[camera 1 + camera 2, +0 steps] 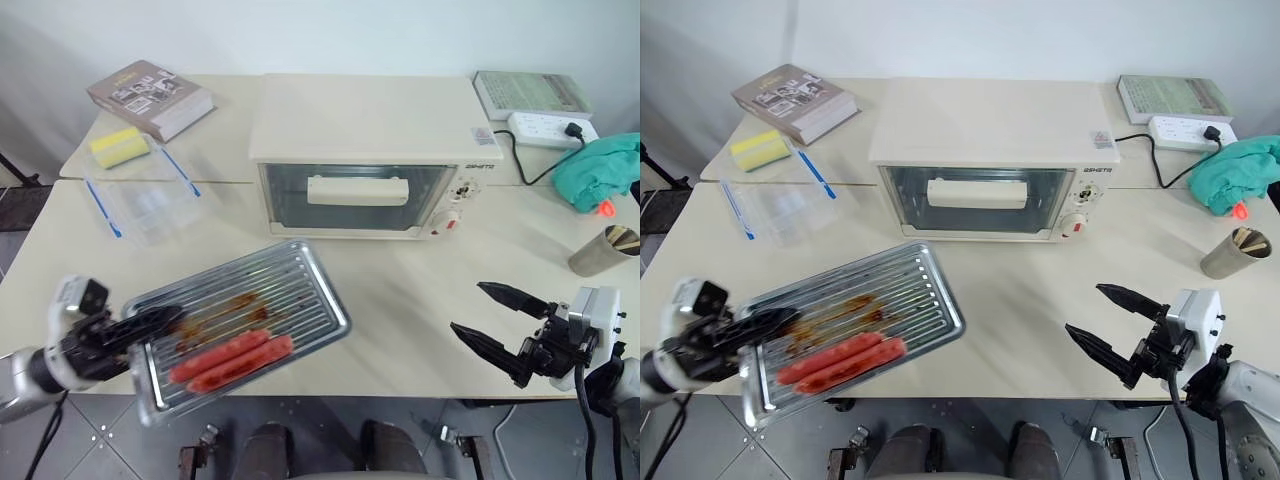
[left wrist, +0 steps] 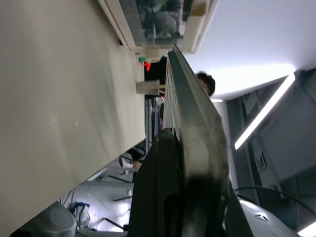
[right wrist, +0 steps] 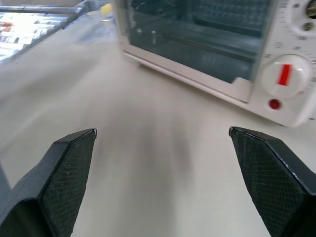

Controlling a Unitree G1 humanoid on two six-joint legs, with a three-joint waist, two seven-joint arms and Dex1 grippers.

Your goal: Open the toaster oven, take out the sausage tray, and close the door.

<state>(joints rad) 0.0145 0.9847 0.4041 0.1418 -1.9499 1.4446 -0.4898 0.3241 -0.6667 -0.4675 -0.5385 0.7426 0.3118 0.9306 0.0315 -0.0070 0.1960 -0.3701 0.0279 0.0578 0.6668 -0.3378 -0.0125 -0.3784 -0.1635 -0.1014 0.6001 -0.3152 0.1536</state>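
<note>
- Jaws of my left gripper [image 1: 150, 322] are pressed together on the near-left rim of the sausage tray [image 1: 240, 322]; the jaws of my right gripper [image 1: 492, 318] are spread wide and hold nothing.
- From the left wrist view I see the tray rim edge-on, pinched between the two black fingers [image 2: 163, 187].
- With the left gripper I hold the tray out of the toaster oven [image 1: 375, 155], over the front edge of the counter [image 1: 420, 310]. It is tilted, the far-right corner higher, and I cannot tell if that corner touches the counter.
- Two red sausages [image 1: 232, 360] lie side by side on the ribbed rack near the low front edge, with brown grease marks just behind them.
- The door [image 1: 355, 195] looks shut, with its cream bar handle [image 1: 357, 189] flat against the glass front.
- I judge that all three steps are done: tray out, door closed. What remains is only to put the tray down.
- For this I must lower the left arm slowly and make the tray level first, because the sausages can roll off the low side.
- My left forearm comes in from the left, its gripper pointing level toward the right.
- My right arm is low at the right front of the counter, its gripper level and pointing left toward the oven, well apart from it.
</note>
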